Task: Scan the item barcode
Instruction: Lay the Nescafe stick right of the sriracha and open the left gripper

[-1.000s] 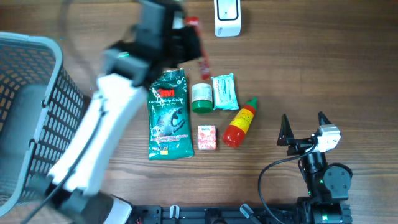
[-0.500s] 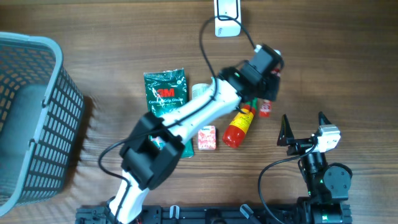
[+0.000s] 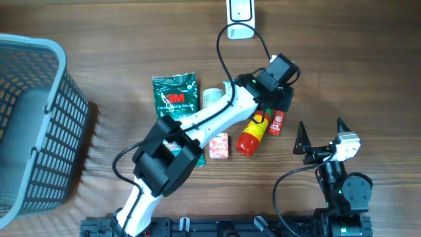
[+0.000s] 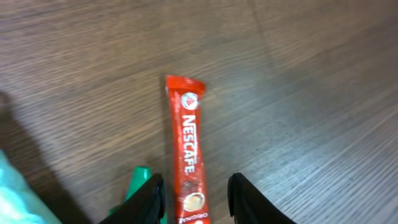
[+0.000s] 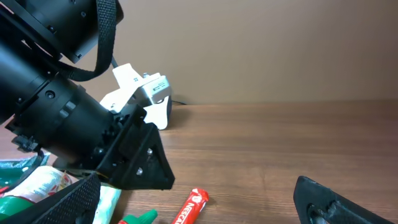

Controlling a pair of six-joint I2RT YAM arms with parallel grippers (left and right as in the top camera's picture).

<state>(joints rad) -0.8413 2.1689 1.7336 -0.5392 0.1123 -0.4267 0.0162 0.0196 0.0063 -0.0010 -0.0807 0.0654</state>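
The left arm [image 3: 217, 120] reaches diagonally across the worktop [image 3: 368, 59], wrist tipped down over the red coffee stick [image 4: 186, 143] lying flat just right of the sauce bottle [image 3: 250, 137]. The left fingers [image 4: 149, 202] stand parted well above the stick, not touching it. The right fingers [image 3: 302, 139] gape wide, empty.

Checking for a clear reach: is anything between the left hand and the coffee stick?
Nothing visible. The coffee stick lies flat on the table, below the parted fingers of the left hand, with no other item over it.
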